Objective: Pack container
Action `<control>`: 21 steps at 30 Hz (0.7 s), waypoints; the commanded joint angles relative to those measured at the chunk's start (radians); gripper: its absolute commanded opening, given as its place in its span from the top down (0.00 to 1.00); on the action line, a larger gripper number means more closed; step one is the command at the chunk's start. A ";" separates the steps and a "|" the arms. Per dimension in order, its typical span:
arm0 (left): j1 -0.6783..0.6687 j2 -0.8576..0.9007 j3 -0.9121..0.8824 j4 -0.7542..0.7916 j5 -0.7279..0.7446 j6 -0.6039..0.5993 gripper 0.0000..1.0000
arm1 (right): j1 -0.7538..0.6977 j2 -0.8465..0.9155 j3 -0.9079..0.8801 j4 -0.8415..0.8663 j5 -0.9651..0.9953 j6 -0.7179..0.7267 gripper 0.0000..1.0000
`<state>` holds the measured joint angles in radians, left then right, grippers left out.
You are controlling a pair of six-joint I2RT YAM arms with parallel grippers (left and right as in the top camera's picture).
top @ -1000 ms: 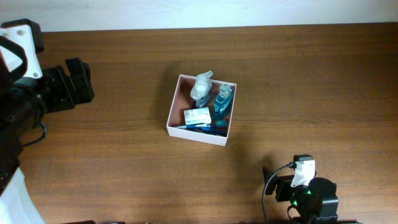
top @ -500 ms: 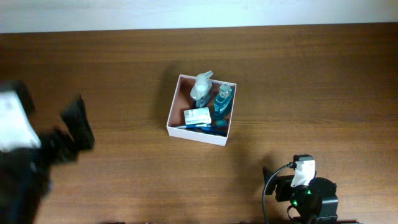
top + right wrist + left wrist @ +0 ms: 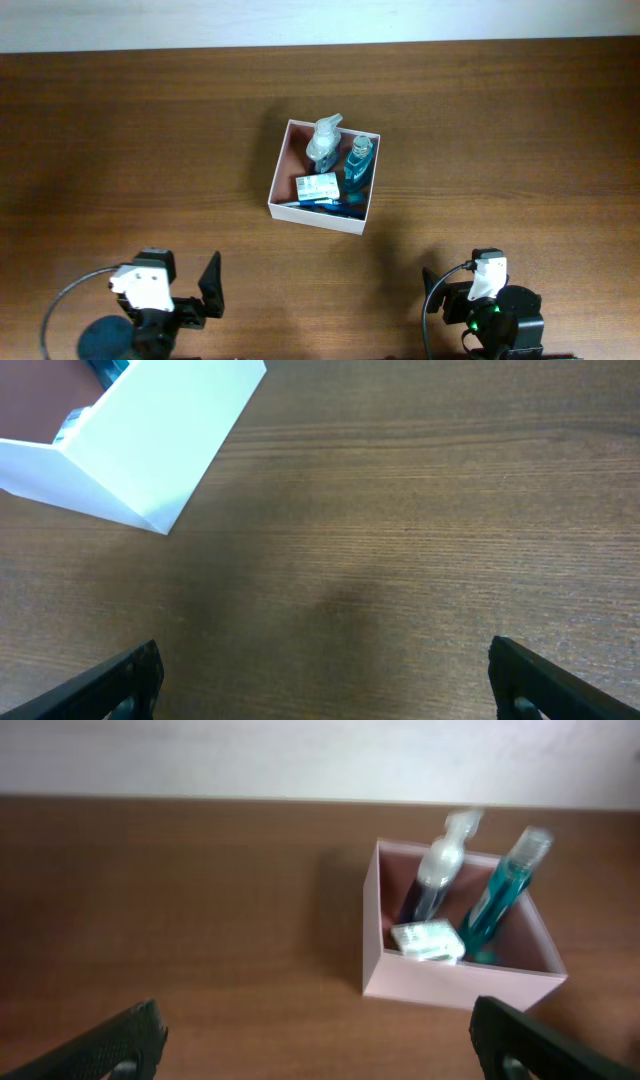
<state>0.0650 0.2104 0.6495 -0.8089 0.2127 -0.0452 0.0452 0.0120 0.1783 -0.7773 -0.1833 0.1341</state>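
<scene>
The container (image 3: 282, 180), a square white box with a pinkish-brown inside, sits mid-table. It holds a clear pump bottle (image 3: 323, 141), a teal bottle (image 3: 358, 164), a green-and-white packet (image 3: 318, 186) and something blue beneath. It also shows in the left wrist view (image 3: 450, 982), and its corner shows in the right wrist view (image 3: 160, 450). My left gripper (image 3: 318, 1050) is open and empty at the front left (image 3: 205, 295). My right gripper (image 3: 325, 685) is open and empty at the front right; the overhead view shows its fingers too.
The wooden table (image 3: 150, 130) ends at a pale wall at the back. The left arm's base (image 3: 105, 340) and cable sit at the front left edge. The right arm's base (image 3: 510, 325) sits at the front right edge.
My left arm has swung from the far left of the table down to the front left edge. The right arm and the container have not moved.
</scene>
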 commanded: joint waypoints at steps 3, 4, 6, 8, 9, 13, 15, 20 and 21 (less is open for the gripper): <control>0.004 -0.096 -0.167 0.045 0.021 0.015 0.00 | -0.007 -0.009 -0.007 -0.001 -0.008 0.006 0.01; 0.004 -0.107 -0.192 0.054 0.021 0.016 0.00 | -0.007 -0.009 -0.007 -0.001 -0.008 0.006 0.01; 0.004 -0.127 -0.242 0.078 0.021 0.016 0.01 | -0.007 -0.009 -0.007 -0.001 -0.008 0.006 0.01; 0.004 -0.142 -0.287 0.111 0.021 0.015 0.00 | -0.007 -0.009 -0.007 -0.001 -0.008 0.006 0.01; 0.003 -0.149 -0.310 0.131 0.020 0.016 0.01 | -0.007 -0.009 -0.007 -0.001 -0.008 0.006 0.01; 0.003 -0.181 -0.388 0.193 0.016 0.016 0.01 | -0.007 -0.009 -0.007 -0.001 -0.008 0.006 0.01; 0.003 -0.201 -0.422 0.211 0.016 0.016 0.00 | -0.007 -0.009 -0.007 -0.001 -0.008 0.006 0.01; 0.003 -0.205 -0.482 0.209 0.016 0.016 0.00 | -0.007 -0.009 -0.007 -0.001 -0.008 0.006 0.01; 0.003 -0.205 -0.489 0.204 0.016 0.016 0.00 | -0.007 -0.009 -0.007 -0.001 -0.008 0.006 0.01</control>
<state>0.0650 0.0170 0.1921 -0.6018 0.2142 -0.0452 0.0452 0.0120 0.1783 -0.7773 -0.1837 0.1349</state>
